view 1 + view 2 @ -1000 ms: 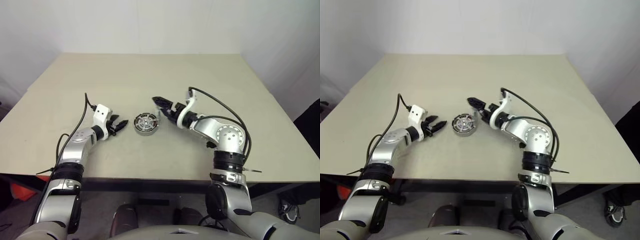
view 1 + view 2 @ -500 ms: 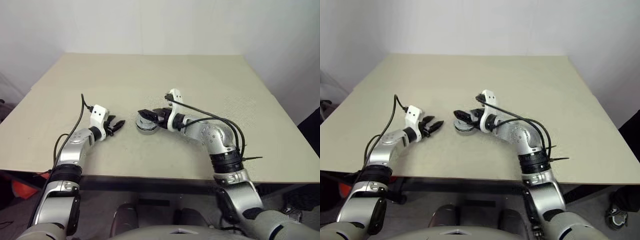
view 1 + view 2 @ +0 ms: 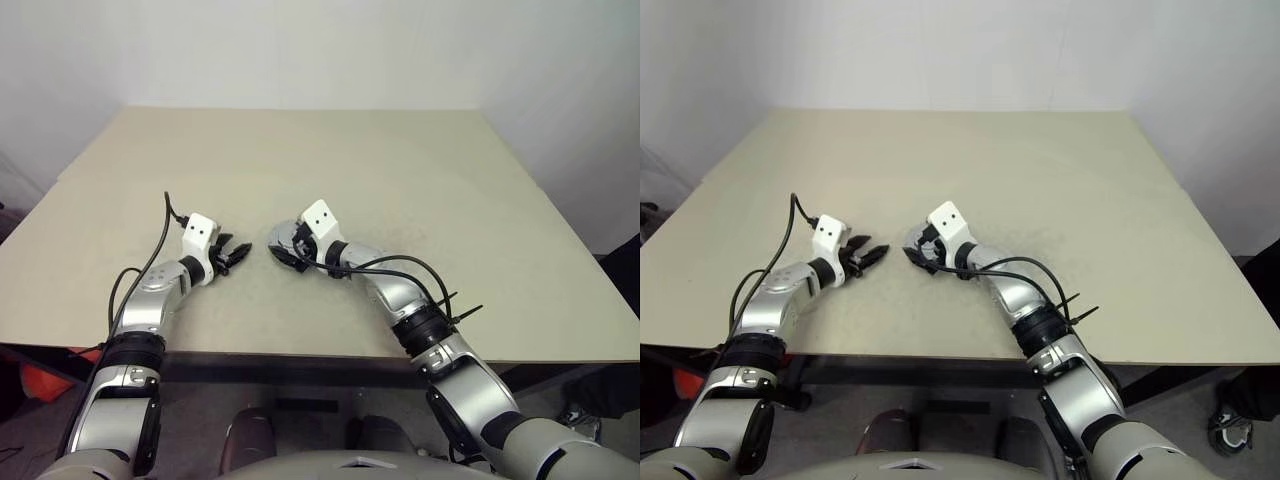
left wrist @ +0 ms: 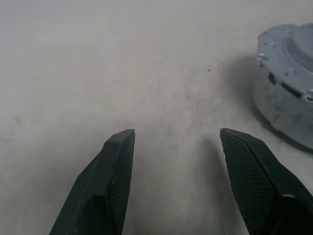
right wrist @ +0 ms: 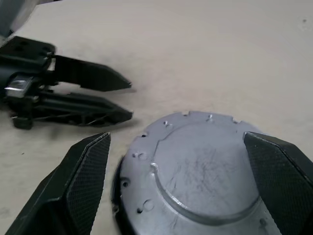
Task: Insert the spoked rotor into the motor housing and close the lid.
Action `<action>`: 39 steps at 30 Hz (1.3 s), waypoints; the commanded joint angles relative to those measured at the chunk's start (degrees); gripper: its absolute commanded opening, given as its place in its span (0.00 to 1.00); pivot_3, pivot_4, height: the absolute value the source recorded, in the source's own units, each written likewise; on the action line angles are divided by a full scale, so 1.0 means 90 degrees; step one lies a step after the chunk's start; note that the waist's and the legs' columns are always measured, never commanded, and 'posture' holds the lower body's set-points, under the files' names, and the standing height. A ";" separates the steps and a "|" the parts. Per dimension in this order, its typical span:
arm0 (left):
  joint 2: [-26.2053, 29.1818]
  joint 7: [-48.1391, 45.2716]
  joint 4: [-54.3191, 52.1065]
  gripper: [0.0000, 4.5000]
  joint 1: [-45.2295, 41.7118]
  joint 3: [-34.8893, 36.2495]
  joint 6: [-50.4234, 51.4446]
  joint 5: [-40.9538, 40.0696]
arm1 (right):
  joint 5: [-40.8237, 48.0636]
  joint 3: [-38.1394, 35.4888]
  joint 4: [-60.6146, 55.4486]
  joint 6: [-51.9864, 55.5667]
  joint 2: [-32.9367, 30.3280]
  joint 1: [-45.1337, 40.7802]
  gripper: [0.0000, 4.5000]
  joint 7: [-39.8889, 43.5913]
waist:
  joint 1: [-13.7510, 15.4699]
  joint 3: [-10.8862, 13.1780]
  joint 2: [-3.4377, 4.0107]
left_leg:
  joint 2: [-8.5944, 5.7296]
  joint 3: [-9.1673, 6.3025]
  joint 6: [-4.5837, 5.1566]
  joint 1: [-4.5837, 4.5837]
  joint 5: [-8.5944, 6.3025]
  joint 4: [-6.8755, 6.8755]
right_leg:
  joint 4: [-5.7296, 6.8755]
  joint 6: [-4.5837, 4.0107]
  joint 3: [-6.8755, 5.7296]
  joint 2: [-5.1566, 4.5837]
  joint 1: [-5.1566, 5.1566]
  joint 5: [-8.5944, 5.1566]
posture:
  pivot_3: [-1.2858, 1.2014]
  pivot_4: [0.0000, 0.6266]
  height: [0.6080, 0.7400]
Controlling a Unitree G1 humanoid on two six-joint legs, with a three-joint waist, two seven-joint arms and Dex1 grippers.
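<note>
Right wrist view shows the right tool (image 5: 178,186) spread wide astride the lid (image 5: 195,171); left tool (image 4: 178,161) open.

Open left pincer (image 4: 176,134) near lidded motor housing (image 4: 286,83).

No text, label, brand, number or sign can be read on anything here. The lid (image 5: 205,166) shows bare grey metal with fine scratches and small holes but no lettering, and the table (image 3: 420,170) is plain beige without markings
</note>
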 commanded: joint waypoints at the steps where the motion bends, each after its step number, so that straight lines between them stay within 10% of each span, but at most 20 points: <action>1: 0.0074 0.0015 -0.0285 0.65 -0.0031 0.0057 -0.0044 -0.0054 | -0.0124 -0.0272 0.0207 -0.0217 0.0053 -0.0210 0.99 0.0043 | 0.0002 0.0000 0.0000 | 0.0000 0.0000 0.0000 0.0000 0.0000 0.0002 | 0.0001 -0.0001 0.0000 0.0000 0.0000 0.0001 | 0.52 0.00 1.00; 12: 0.0037 0.0016 -0.0269 0.65 -0.0026 0.0028 -0.0057 -0.0049 | -0.0539 -0.0354 0.0584 -0.0518 0.0171 -0.0134 0.99 0.0142 | -0.0001 0.0000 0.0000 | 0.0002 0.0001 0.0005 0.0002 -0.0003 0.0010 | 0.0008 -0.0005 0.0000 0.0001 0.0002 0.0003 | 0.52 0.00 1.00; 18: 0.0056 0.0031 -0.0259 0.65 -0.0011 0.0047 -0.0050 -0.0048 | -0.0639 -0.0413 0.0365 -0.0571 0.0150 -0.0010 0.70 0.0263 | -0.0002 0.0000 0.0000 | 0.0003 0.0001 0.0006 0.0008 -0.0004 0.0010 | 0.0010 -0.0005 0.0000 0.0001 0.0005 0.0003 | 0.52 0.00 1.00; 39: 0.0036 0.0053 -0.0238 0.65 0.0014 0.0006 -0.0054 -0.0030 | -0.0511 -0.0753 -0.0050 0.0309 0.0030 -0.0006 0.70 0.0620 | 0.0011 0.0000 0.0000 | 0.0002 0.0002 0.0012 0.0005 -0.0007 0.0011 | 0.0008 -0.0006 0.0000 0.0000 0.0005 0.0004 | 0.52 0.00 1.00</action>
